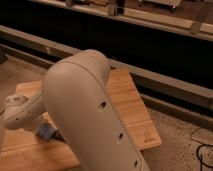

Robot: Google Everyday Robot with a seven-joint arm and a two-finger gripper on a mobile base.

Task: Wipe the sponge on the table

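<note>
Dark wall panelling with pale horizontal rails is stretching above a speckled floor. Filling the middle, the robot's smooth, rounded beige plastic arm (90,110), dotted with small round holes, is bending down over the squarish light-brown bamboo-plank table (132,107) with striped grain. A small, soft blue-grey rectangular sponge (45,131) is lying on the table's left part, under the wrist. The dark gripper (58,135), closed and mostly hidden, is sitting just beside it.

Nothing legible is seen. A small dark logo mark (146,136) is printed on the table (134,106) near its right corner, but it cannot be read. The pincer is hidden behind the arm (85,110), over the table.
</note>
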